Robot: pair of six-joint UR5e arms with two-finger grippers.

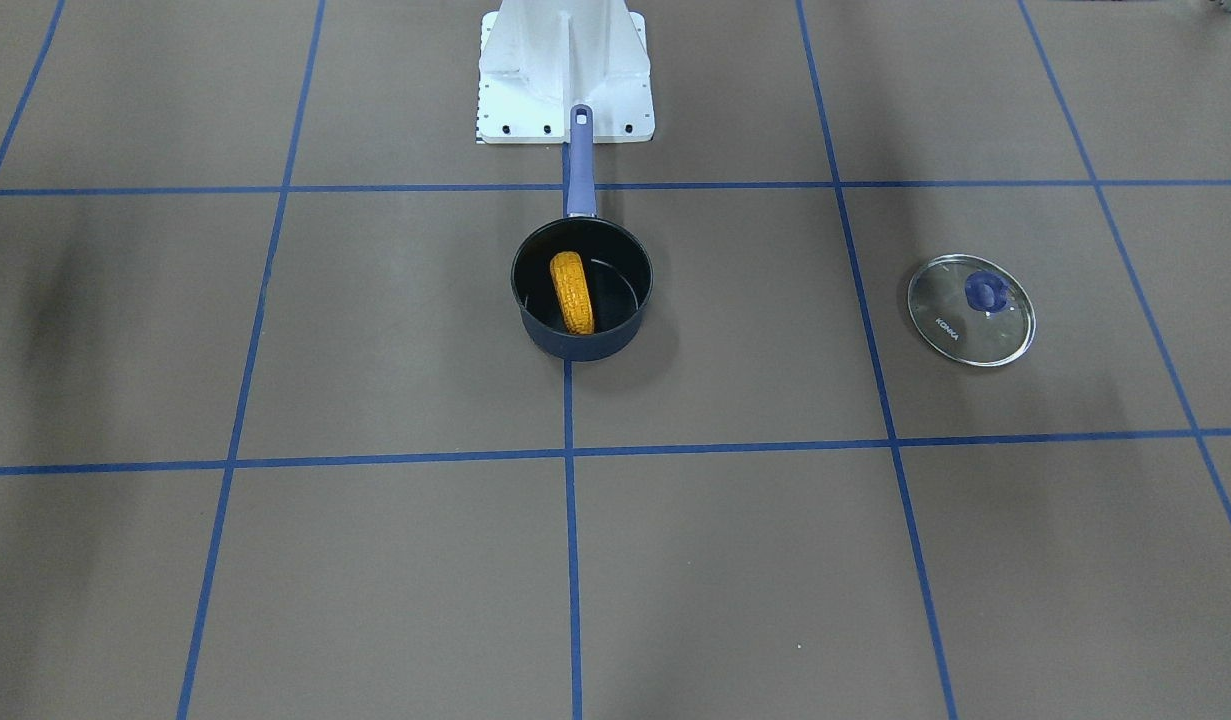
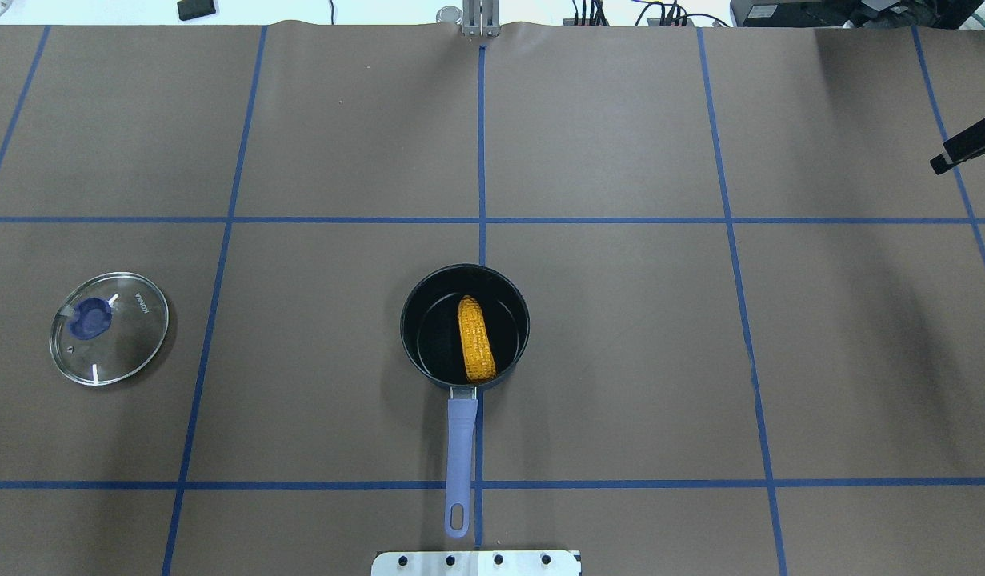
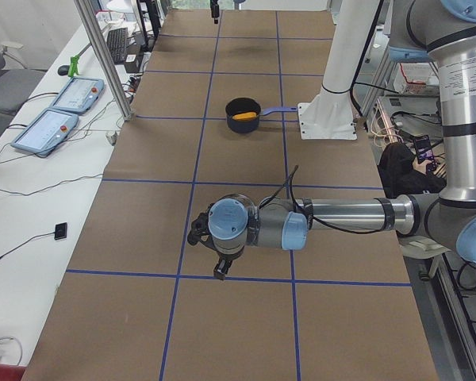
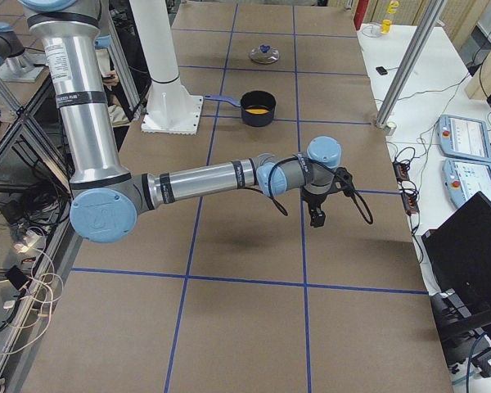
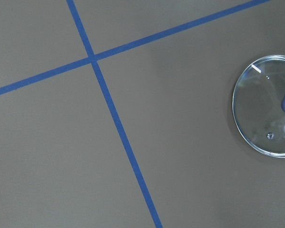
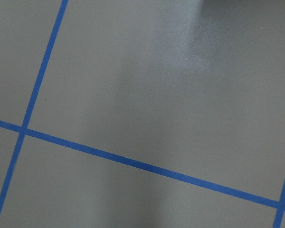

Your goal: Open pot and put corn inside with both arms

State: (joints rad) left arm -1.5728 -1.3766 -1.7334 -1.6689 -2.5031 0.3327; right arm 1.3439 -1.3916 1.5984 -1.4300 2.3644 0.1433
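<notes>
Nearest in the left side view is the left arm (image 3: pixel 341 214), stretched low across the lower half of the frame. The left fingers (image 3: pixel 220 268) hang above the tabletop (image 3: pixel 246 159); whether they are released or clenched I cannot tell. In the overhead view, the glass lid (image 2: pixel 109 328) lies flat at the left with its knob up, well apart from the pot (image 2: pixel 461 448). The pot stands uncovered at the centre, and its handle points to the lower edge, ending near the white base plate (image 2: pixel 476 562). The corn (image 2: pixel 476 339) lies inside the pot, in its right half, with the tapered end toward the top of the frame. In the right side view the right arm (image 4: pixel 204 178) reaches to the middle of the frame. The right fingers (image 4: pixel 317 218) hang over the tabletop, and their state I cannot tell either.
</notes>
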